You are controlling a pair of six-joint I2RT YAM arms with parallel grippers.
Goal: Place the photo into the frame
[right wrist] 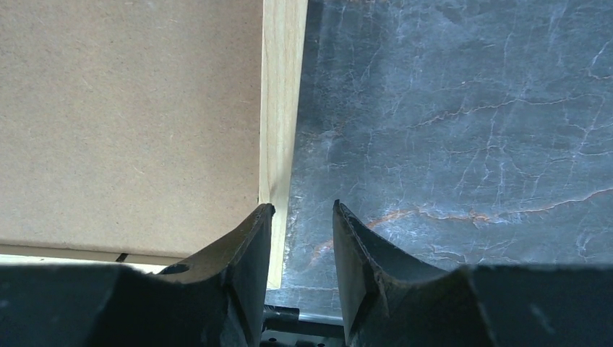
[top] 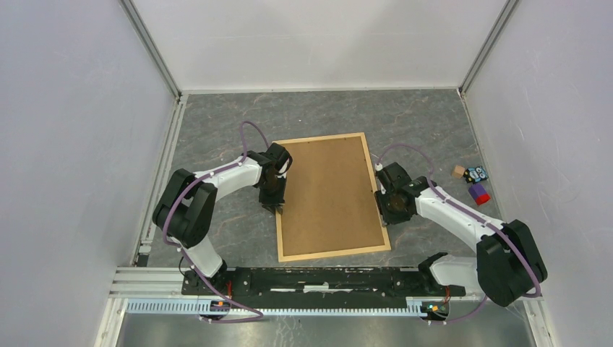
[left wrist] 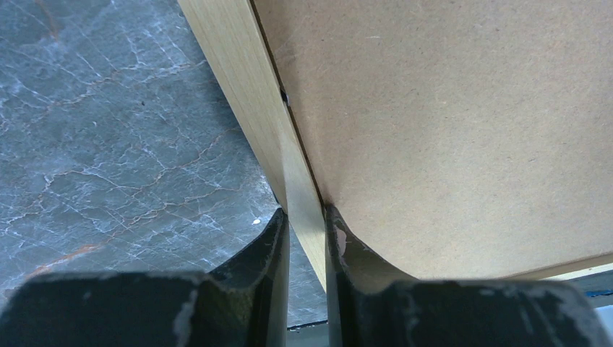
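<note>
The frame, thin light wood, lies on the grey table with a plain brown board filling its opening. The photo is hidden. My left gripper is at the frame's left side. In the left wrist view it is shut on the frame's wooden strip, one finger outside it and the other on the board. My right gripper is at the right side. It stands open astride the strip, with a gap between the strip and the outer finger.
A tan cube, a small black-and-blue toy and a red-and-blue cylinder lie by the right wall. White walls close in the table on three sides. A black rail runs along the near edge.
</note>
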